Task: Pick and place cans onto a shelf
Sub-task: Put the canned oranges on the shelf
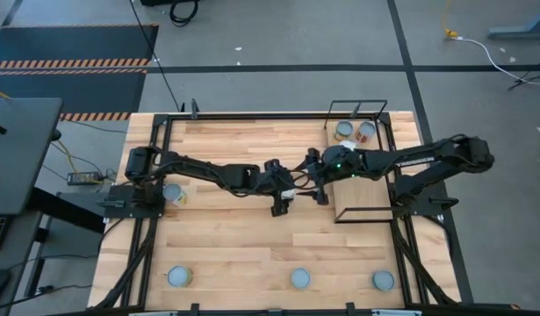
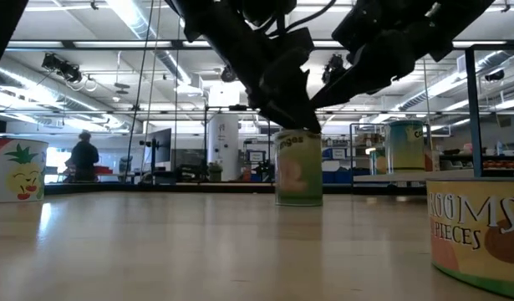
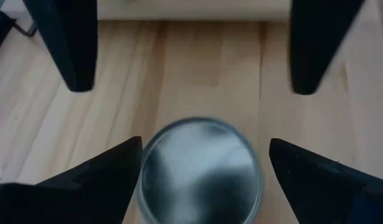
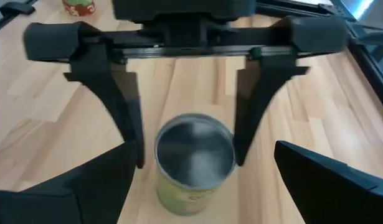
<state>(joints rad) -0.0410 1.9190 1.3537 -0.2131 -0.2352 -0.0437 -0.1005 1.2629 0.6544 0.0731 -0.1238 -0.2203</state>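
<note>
Silver-topped can [image 4: 194,163] with a greenish-yellow label stands upright mid-table, just off the shelf's [image 1: 362,193] near edge. Both grippers converge on it from opposite sides.

Left gripper [image 4: 186,134]: fingers spread wide, straddling the can, one finger [image 4: 119,112] on each side. Right wrist view shows a thin gap between each finger and the can wall, so it's released, not clamped. Left wrist view has the can top [image 3: 200,168] centred between its own fingertips.

Right gripper [image 1: 320,186]: jaws also wide apart, nothing held. It hovers just beside the same can, facing the left gripper, with the can lying ahead between its two fingertips.

Low view: the can [image 2: 298,167] sits flat on the tabletop [image 2: 198,242] with both arms coming down over it.

Other cans:
- two on the shelf's far end [image 1: 354,130]
- one under the left arm near its base [image 1: 174,194]
- three along the front edge: [image 1: 179,277], [image 1: 300,278], [image 1: 383,280]

Person [image 2: 83,159] stands far back in the room.
</note>
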